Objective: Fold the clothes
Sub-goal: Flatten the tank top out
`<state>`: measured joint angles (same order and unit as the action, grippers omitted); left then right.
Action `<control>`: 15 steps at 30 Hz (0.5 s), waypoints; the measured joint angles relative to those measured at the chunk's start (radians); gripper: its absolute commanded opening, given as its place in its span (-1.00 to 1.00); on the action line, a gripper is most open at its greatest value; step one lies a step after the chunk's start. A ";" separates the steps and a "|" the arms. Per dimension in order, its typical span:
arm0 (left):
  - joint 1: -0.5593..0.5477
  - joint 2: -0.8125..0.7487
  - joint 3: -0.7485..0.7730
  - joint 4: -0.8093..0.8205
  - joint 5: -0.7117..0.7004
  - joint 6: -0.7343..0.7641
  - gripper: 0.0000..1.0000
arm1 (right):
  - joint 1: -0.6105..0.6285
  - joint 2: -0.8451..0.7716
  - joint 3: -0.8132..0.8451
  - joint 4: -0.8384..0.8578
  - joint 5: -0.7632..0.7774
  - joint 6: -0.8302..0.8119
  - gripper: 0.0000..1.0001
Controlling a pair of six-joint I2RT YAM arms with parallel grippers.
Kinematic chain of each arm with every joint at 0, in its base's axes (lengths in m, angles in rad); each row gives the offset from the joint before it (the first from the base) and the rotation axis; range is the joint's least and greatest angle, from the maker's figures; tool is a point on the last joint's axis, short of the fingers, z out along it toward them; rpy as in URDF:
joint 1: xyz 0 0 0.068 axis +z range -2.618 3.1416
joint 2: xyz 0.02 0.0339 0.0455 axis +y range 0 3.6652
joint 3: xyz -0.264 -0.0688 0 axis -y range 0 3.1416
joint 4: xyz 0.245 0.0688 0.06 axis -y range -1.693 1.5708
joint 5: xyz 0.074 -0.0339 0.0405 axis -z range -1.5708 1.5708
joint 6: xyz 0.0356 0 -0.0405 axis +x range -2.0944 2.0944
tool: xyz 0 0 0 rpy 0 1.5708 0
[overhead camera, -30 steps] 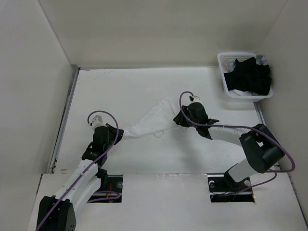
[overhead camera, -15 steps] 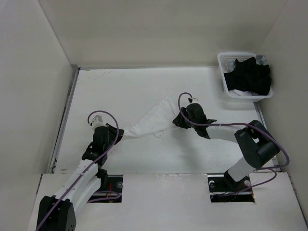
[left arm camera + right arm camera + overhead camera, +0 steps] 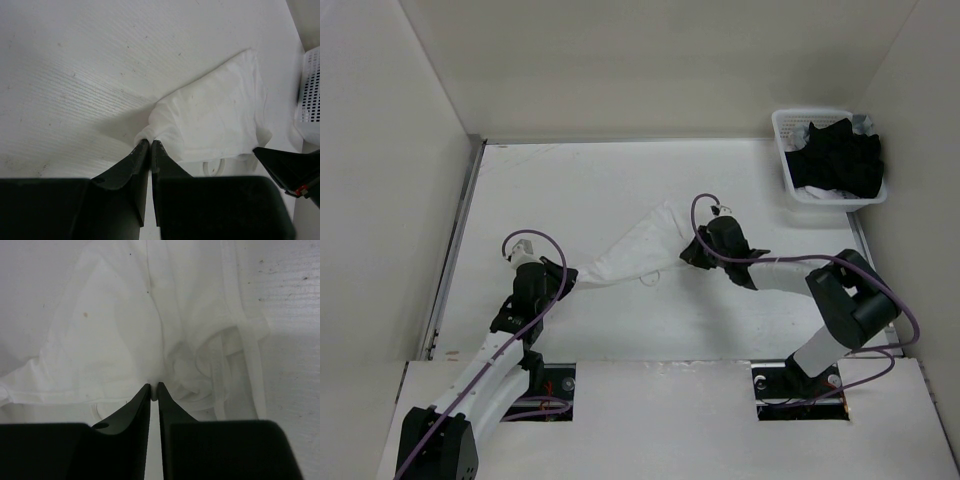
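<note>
The left hand is clamped on a corner of the white camisole, and the right hand pinches a fold at its far end. The garment lies stretched between both hands on the counter.

left hand and right hand seemingly pinch the white camisole

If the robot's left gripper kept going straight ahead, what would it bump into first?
The thin white fabric camisole top. The left gripper is shut on its corner, so going on would push straight into that cloth, probably bunching it.
</note>
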<state>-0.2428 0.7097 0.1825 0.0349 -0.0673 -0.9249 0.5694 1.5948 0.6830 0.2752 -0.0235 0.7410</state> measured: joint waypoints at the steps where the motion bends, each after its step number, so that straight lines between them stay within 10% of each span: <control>1: 0.000 0.000 0.000 0.000 0.000 0.000 -0.91 | 0.000 0.003 0.000 0.002 0.000 0.001 -0.83; 8: 0.000 -0.002 0.004 -0.006 0.004 0.000 -0.92 | 0.003 -0.034 -0.022 -0.004 0.006 0.005 -1.00; 15: 0.000 -0.098 0.243 -0.125 0.026 -0.027 -0.93 | 0.122 -0.552 0.068 -0.253 0.142 -0.066 -1.00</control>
<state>-0.2424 0.6117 0.4259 -0.0898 -0.0414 -0.9524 0.6914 1.0424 0.7506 0.0227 0.1181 0.6754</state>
